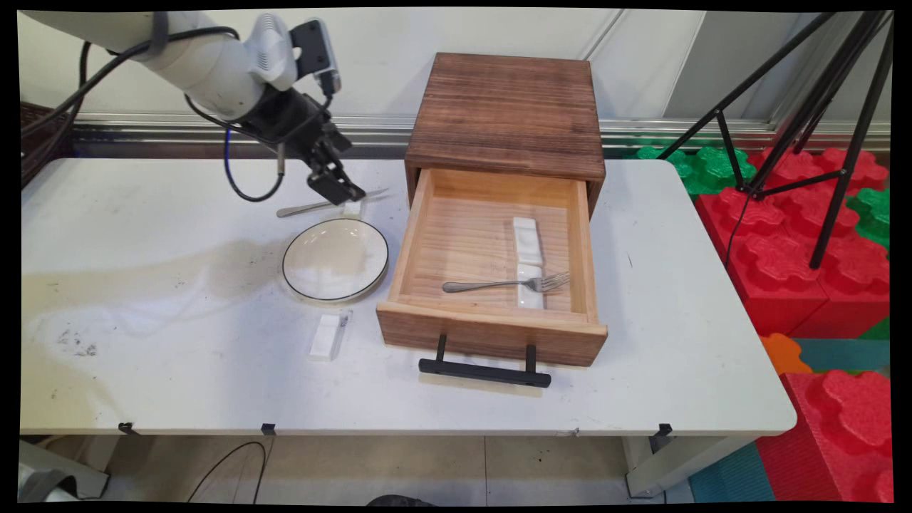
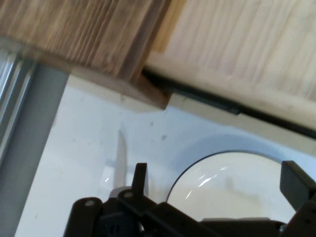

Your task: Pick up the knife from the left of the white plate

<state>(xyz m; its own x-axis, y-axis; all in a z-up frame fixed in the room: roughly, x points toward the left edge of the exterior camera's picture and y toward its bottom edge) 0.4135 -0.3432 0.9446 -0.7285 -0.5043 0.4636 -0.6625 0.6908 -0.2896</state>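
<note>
My black gripper [image 1: 336, 184] hangs open well above the table's far side, right over a metal knife [image 1: 324, 205] whose blade rests on a small white rest [image 1: 351, 209]. In the hand view the gripper [image 2: 217, 173] holds nothing; the knife blade [image 2: 120, 153] lies just outside the left finger [image 2: 140, 177]. A white plate with a dark rim [image 1: 335, 258] sits just in front of the knife, and its rim [image 2: 207, 165] shows between the fingers.
To the right, a wooden cabinet [image 1: 506, 114] has its drawer [image 1: 491, 338] pulled open. Inside, a fork [image 1: 506, 284] lies across a white rest [image 1: 530, 288], with a second rest [image 1: 527, 241] behind. Another white rest [image 1: 326, 336] lies near the plate's front.
</note>
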